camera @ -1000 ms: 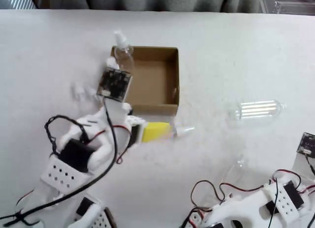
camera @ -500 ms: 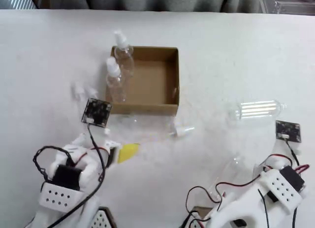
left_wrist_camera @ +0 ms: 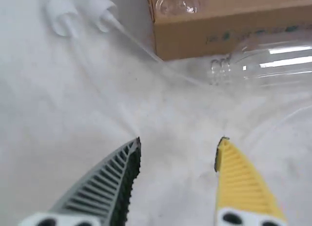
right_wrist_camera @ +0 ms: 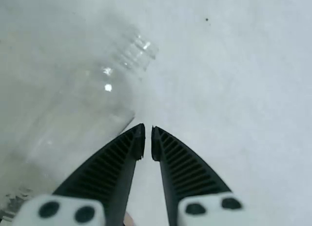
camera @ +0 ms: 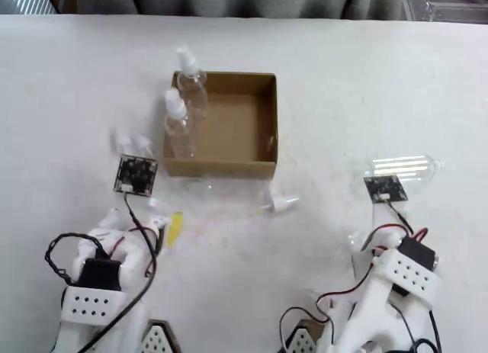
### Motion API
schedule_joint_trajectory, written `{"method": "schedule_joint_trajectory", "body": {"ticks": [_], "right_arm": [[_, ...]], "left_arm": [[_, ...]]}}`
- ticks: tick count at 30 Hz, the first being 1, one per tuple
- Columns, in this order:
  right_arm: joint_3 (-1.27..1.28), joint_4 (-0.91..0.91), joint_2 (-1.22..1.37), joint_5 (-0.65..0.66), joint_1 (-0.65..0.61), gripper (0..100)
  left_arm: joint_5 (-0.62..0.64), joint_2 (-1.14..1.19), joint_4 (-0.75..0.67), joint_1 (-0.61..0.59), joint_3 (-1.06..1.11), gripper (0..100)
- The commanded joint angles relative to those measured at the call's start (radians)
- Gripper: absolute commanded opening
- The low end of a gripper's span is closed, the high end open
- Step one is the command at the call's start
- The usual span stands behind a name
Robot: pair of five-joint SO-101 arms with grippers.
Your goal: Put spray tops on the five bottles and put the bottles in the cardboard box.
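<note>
The cardboard box [camera: 236, 124] stands mid-table with two capped bottles upright inside its left side, one [camera: 190, 85] behind the other [camera: 177, 126]. An uncapped clear bottle [left_wrist_camera: 273, 60] lies in front of the box [left_wrist_camera: 219, 33]. Two loose spray tops [left_wrist_camera: 80, 15] lie left of the box, and a third spray top [camera: 280, 204] lies in front of its right corner. Another clear bottle [camera: 402, 168] lies at the right. My left gripper [left_wrist_camera: 178, 153] hangs open and empty short of the box. My right gripper [right_wrist_camera: 147, 140] is shut and empty beside an uncapped bottle [right_wrist_camera: 73, 123].
The white table [camera: 343, 78] stretches wide behind and to the right of the box. Both arms' bodies and cables [camera: 99, 269] take up the near edge. A grey curtain runs along the far side.
My left gripper has let go of the second capped bottle in the box and drawn back toward the near edge. My right arm has swung in from the right edge toward the middle.
</note>
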Motion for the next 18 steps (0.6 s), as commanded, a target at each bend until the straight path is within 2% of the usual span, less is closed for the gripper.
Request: {"method": "schedule_joint_trajectory", "body": {"ticks": [1, 9, 18], "right_arm": [[-0.011, -0.036, -0.008, -0.08, -0.093, 1.5], [-0.006, -0.111, -0.005, -0.244, -0.285, 1.5], [-0.009, -0.085, -0.013, -0.252, -0.432, 1.5]], "left_arm": [[-0.018, -0.015, -0.023, -0.007, -0.011, 24], [-0.018, -0.015, -0.021, -0.007, -0.009, 24], [-0.023, -0.019, -0.031, -0.007, 0.012, 24]]}}
